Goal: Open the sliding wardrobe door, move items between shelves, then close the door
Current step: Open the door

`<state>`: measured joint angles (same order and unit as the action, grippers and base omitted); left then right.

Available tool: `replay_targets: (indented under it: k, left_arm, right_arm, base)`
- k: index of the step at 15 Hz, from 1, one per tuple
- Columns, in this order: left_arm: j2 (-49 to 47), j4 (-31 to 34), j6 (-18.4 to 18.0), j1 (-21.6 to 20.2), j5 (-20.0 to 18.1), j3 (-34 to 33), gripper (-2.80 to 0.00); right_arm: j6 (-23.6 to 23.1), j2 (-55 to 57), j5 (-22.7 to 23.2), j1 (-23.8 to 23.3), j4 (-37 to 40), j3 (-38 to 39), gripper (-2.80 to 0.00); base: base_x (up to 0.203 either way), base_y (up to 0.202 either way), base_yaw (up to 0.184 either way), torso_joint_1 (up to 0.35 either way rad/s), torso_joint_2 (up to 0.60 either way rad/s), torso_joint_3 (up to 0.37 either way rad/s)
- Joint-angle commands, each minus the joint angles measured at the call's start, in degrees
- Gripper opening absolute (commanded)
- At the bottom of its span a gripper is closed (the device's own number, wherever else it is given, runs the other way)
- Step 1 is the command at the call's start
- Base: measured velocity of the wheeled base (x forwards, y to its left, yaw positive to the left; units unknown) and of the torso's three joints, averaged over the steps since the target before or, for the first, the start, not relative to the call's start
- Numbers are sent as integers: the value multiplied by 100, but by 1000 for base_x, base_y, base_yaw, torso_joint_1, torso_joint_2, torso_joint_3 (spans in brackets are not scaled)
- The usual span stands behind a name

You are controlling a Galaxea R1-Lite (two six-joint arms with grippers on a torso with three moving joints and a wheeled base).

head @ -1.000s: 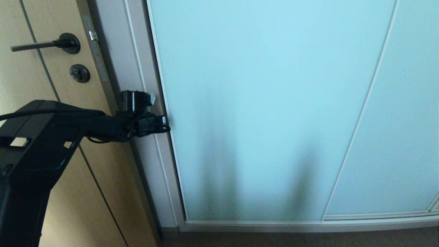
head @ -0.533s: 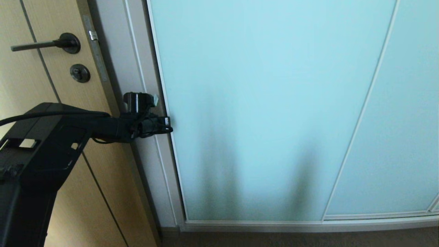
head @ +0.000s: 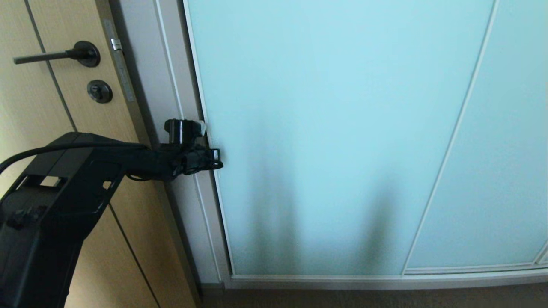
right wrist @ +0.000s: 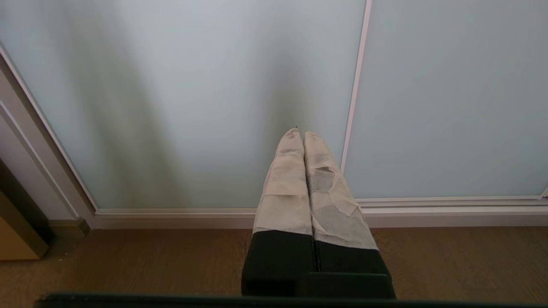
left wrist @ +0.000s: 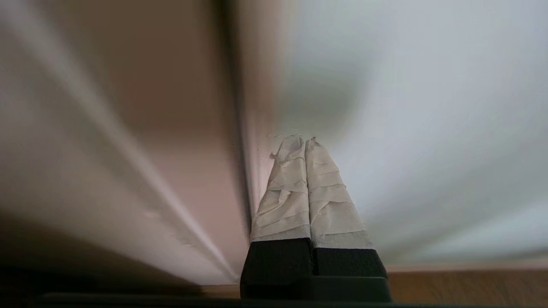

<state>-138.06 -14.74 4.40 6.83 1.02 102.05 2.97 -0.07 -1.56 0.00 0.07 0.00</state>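
one gripper is working: the left gripper (head: 212,155), fingers pressed together on nothing, has crept rightward over the past second onto the left frame edge of the sliding wardrobe door (head: 334,128), which is still fully closed. looks like a push to slide it open. right gripper (right wrist: 303,137) hangs closed, empty, facing that door's glass.

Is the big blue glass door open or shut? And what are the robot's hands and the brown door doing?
Sliding wardrobe door: shut, nothing inside showing.
Left hand: shut, empty, tips at the glass door's left frame edge.
Right hand: shut, empty, pointing at the glass low near the floor.
Tan wood door: whether it is latched cannot be told; its lever handle is level.
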Motion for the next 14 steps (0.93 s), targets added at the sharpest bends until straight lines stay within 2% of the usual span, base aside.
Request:
replay_targets:
  k: [1,7,11,14]
  left_arm:
    - [-2,-3,-9,55,3,43,-280]
    - [232,5,14,152,95,-164,-280]
    - [819,66,-12,55,214,-764,-280]
    - [1017,206,-87,-58,388,-757,-280]
  right_arm:
    - [1,-1,-2,0,-7,9,-280]
    - [1,-1,-2,0,2,9,-280]
    - [1,-1,-2,0,-6,9,-280]
    - [1,-1,-2,0,-7,9,-280]
  base:
    - [0,0,0,0,0,0]
    - [0,0,0,0,0,0]
    - [0,0,0,0,0,0]
    - [0,0,0,0,0,0]
